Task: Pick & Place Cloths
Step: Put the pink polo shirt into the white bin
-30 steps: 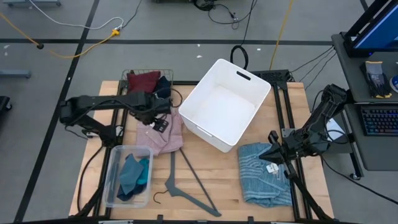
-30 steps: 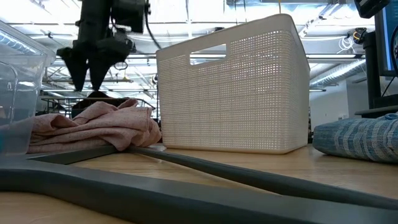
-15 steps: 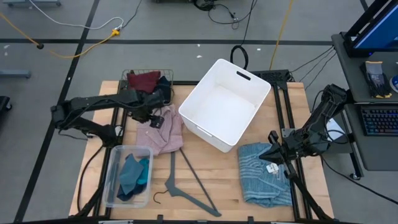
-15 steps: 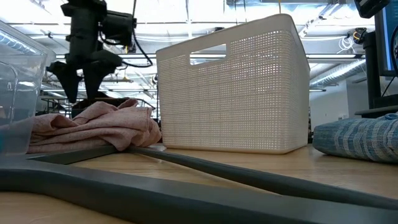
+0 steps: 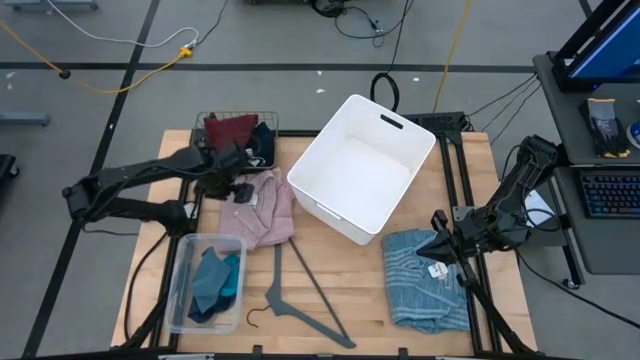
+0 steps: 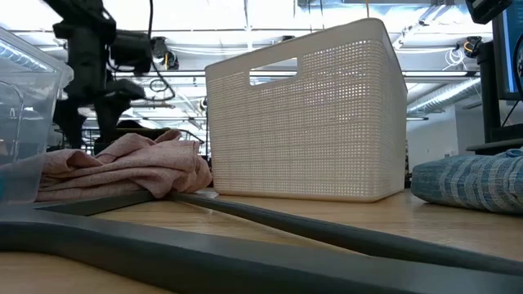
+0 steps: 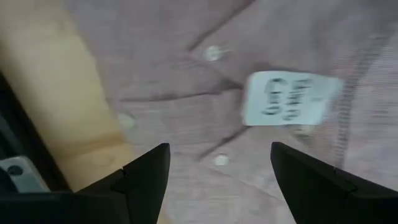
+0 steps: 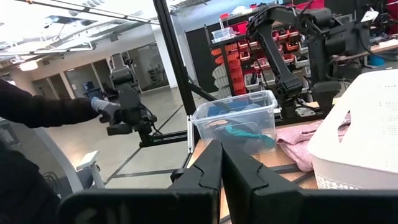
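Note:
The pink cloth [image 5: 264, 212] lies crumpled on the table left of the white bin; its white tag [image 7: 283, 99] and buttons show in the left wrist view. My left gripper [image 5: 239, 186] [image 7: 217, 180] [image 6: 82, 131] hangs open just above the cloth's far-left part, touching nothing. A maroon cloth [image 5: 230, 130] and a navy piece [image 5: 262, 140] sit in a wire basket at the far left. Teal pieces [image 5: 215, 280] lie in a clear tub. The light-blue ribbed cloth [image 5: 425, 278] lies at the near right; my right gripper [image 5: 437, 250] [image 8: 221, 168] waits shut over its far edge.
The white plastic bin [image 5: 400, 135] stands mid-table, tilted in plan. A grey hanger [image 5: 278, 251] lies on the near side between the clear tub [image 5: 182, 262] and the blue cloth. In the right wrist view a person's sleeve [image 8: 43, 109] shows in the room beyond the table.
My left gripper has drawn back toward the table's left edge, across the pink cloth's far part, and has sunk a little. It has stayed open. The cloths have not moved.

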